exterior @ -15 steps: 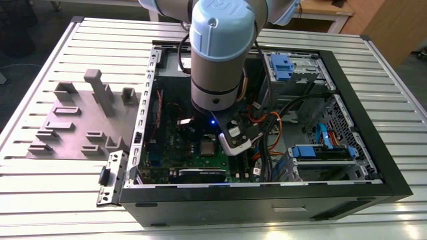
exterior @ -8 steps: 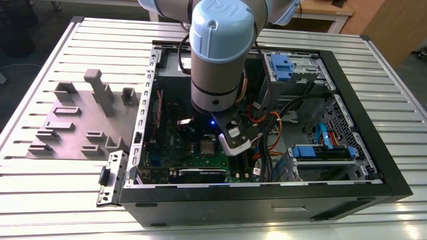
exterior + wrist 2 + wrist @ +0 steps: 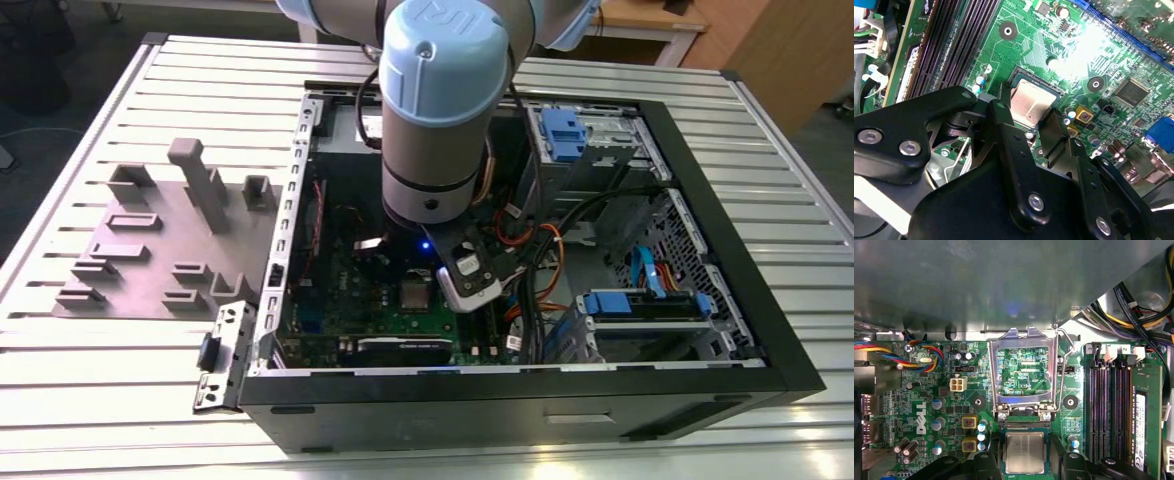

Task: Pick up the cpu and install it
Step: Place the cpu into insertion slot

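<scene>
The cpu (image 3: pixel 1024 452), a flat square chip with a dull silver top, lies flat in the dark socket on the green motherboard (image 3: pixel 929 405). In the second wrist view the cpu (image 3: pixel 1030 105) sits between my two black fingers (image 3: pixel 1004 130). My gripper (image 3: pixel 1026 461) straddles it, closed, with a finger against each side of the chip. The silver socket frame (image 3: pixel 1025 371) is swung up off the socket, with its wire lever (image 3: pixel 1068 347) raised beside it. In the exterior view my arm (image 3: pixel 434 120) reaches down into the computer case over the socket (image 3: pixel 418 293).
Black memory slots (image 3: pixel 1109 410) run beside the socket. Coloured cables (image 3: pixel 924 352) and yellow-black power leads (image 3: pixel 1134 315) hang near the case wall. Blue drive bays (image 3: pixel 641 305) fill the case at the exterior view's right. A grey plastic fixture (image 3: pixel 160 240) stands outside the case.
</scene>
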Available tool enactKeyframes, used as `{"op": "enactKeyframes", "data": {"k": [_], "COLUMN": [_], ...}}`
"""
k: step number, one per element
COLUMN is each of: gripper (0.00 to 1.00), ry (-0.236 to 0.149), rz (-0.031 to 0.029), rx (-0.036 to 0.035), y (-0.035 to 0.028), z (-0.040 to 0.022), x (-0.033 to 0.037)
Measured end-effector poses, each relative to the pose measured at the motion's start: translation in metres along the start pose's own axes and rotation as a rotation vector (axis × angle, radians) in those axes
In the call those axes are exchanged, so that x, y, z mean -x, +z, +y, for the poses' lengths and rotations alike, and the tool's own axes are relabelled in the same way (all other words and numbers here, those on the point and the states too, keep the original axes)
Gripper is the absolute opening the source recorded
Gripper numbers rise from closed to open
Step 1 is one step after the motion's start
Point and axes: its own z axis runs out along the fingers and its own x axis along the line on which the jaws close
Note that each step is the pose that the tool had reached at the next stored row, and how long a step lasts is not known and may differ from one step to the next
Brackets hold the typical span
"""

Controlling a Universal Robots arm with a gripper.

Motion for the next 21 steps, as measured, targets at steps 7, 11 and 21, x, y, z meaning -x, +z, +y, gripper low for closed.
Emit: {"op": "enactKeyframes", "data": {"k": [7, 11, 21], "gripper": [0.47, 0.47, 0.55], "ry": [0.0, 0.0, 0.0], "rz": [-0.0001, -0.0001, -0.0001], "rx": [0.0001, 0.0001, 0.0001], "y": [0.0002, 0.0002, 0.0003], "z": [0.0, 0.0, 0.0], "x": [0.0, 0.0, 0.0]}}
